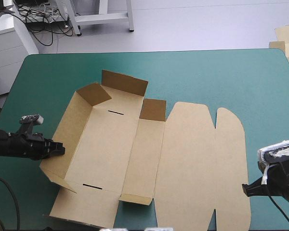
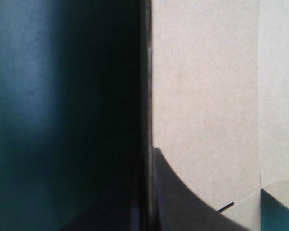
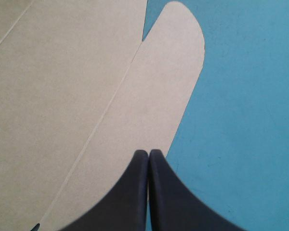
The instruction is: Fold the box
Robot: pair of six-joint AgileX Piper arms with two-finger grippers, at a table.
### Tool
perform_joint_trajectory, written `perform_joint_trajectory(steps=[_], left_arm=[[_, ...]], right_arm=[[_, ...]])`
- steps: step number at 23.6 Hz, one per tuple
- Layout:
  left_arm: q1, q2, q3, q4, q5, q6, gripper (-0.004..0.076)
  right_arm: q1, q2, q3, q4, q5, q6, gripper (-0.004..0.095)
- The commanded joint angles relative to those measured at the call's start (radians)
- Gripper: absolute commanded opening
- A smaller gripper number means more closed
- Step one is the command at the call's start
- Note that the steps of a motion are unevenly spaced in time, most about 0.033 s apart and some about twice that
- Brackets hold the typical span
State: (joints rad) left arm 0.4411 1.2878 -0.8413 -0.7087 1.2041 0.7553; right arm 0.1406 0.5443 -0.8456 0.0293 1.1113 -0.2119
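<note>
The brown box lies as a cut sheet in the middle of the teal-green table, lid panel flat to the right. Its left wall and the far flaps stand raised. My left gripper is at the left wall's near part, shut on the box. In the left wrist view the wall's edge runs between the fingers of the left gripper, with the box floor beyond. My right gripper is shut at the near right edge of the lid's rounded flap, and the right gripper points over that edge.
Bare teal-green cover stretches beyond the box at the far side and along the right. More brown board shows past the table's far right corner. A near flap of the box lies close to the table's front edge.
</note>
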Motion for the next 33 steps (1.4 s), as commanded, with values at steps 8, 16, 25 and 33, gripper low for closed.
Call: perform_joint_trajectory(steps=[8,16,25,33], left_arm=[[-0.487,-0.019,-0.459,0.333,-0.128,-0.172,-0.0010],[-0.908,0.091,-0.521,0.927,-0.385,-0.206,-0.0010],[-1.164,0.138,-0.519,1.202,-0.549,-0.252,-0.0010],[-1.267,0.136,-0.503,1.354,-0.670,-0.252,-0.0010]], right_arm=[[-0.006,-0.121,-0.024,-0.002,-0.154,-0.006,-0.0020],[-0.006,-0.160,-0.027,-0.002,-0.237,-0.014,-0.0020],[-0.006,-0.175,-0.027,0.000,-0.262,0.082,-0.0020],[-0.006,-0.175,-0.027,-0.002,-0.221,0.084,-0.0020]])
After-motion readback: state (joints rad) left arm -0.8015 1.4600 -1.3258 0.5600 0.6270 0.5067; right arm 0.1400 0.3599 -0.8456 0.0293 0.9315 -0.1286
